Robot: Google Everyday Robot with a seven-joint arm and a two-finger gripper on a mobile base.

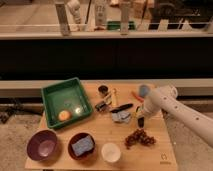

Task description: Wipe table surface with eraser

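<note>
The table surface (pixel 160 137) is a light tan wooden board with a small dark logo at its front right corner. A short thick black block, which I take for the eraser (pixel 101 106), lies near the board's middle, just right of the green tray. My gripper (pixel 141 121) hangs from the white arm that reaches in from the right. It points down, close above the board, to the right of the thin black strip (pixel 122 107). It is well apart from the eraser. I cannot make out whether anything is held between its fingers.
A green tray (pixel 52 97) with an orange ball stands at the left. Along the front are a purple bowl (pixel 42 145), a maroon bowl with a blue sponge (pixel 82 146), a white cup (pixel 111 152) and a dark grape-like cluster (pixel 139 137). A dark cup (pixel 103 90) and a blue cup (pixel 144 90) stand at the back.
</note>
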